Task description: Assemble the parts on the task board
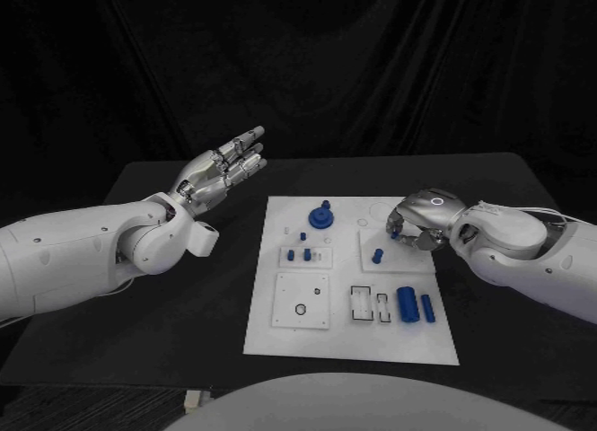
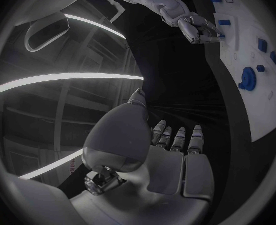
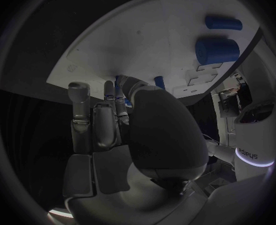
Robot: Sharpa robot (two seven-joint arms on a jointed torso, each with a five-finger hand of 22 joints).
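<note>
The head camera looked obliquely forward and down on the black table (image 1: 505, 180), the task board (image 1: 356, 350) at its centre. The left wrist camera sat close behind the left hand (image 2: 157, 155), seeing the board (image 2: 269, 110) at three o'clock. The right wrist camera hung near the board (image 3: 144, 40), at twelve o'clock.

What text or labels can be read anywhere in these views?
"sharpa": partly legible, on a white robot body in the right wrist view, just above its glowing ring.
Red marking on the room wall in the left wrist view: too small to read.
White board and blue parts: no text visible.
</note>
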